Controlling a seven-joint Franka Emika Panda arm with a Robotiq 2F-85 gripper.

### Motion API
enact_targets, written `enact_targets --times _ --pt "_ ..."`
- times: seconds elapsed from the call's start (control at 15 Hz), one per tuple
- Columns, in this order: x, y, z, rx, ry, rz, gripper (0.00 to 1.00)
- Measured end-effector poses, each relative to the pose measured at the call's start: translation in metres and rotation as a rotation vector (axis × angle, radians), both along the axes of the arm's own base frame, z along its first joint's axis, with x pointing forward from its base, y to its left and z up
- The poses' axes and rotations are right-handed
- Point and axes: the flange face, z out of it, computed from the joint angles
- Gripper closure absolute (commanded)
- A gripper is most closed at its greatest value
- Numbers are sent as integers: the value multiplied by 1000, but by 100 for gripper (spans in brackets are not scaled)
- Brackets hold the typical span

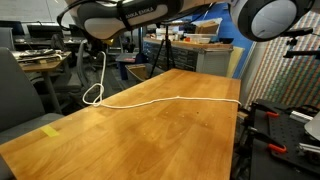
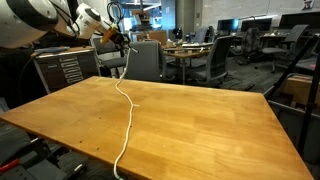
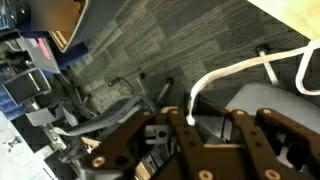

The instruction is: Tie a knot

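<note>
Because the wooden worktop (image 1: 150, 130) fills most of both exterior views (image 2: 200, 120), it reads clearly there, while the wrist view catches only 1 pale corner of it (image 3: 295, 10) above grey carpet floor (image 3: 150, 50). The arm (image 1: 120, 15) is cut off by the frame top and shows only in part in both exterior views (image 2: 40, 20). The white rope (image 1: 170, 100) lies as 1 thin line across the worktop from one edge towards the other, then rises off the wood to the claw (image 1: 103, 42). In an exterior view the white rope (image 2: 128, 110) runs off the worktop's near edge, its free end out of frame. Where the rope leaves the wood it curls into a small crossed loop (image 1: 93, 95) at the worktop's far edge. The loop is slack, and it is too small to tell which strand passes over which. The claw (image 2: 120, 40) hangs above that edge, dark against the cluttered room and hard to outline. In the blurred wrist view the claw (image 3: 188, 122) is pressed together, pinching the white rope (image 3: 235, 70), which climbs away from the fingertips and bends into a curve cut off by the frame's side. A small yellow mark (image 1: 50, 130) sits on the wood well apart from the rope.
</note>
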Motion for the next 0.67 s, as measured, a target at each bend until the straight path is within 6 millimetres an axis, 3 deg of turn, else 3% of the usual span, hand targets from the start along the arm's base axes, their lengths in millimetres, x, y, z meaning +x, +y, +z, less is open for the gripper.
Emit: enact_targets --times 0.4,0.67 --pt "14 -62 -12 109 -24 -309 91" --pt "15 -94 -51 236 92 -455 90"
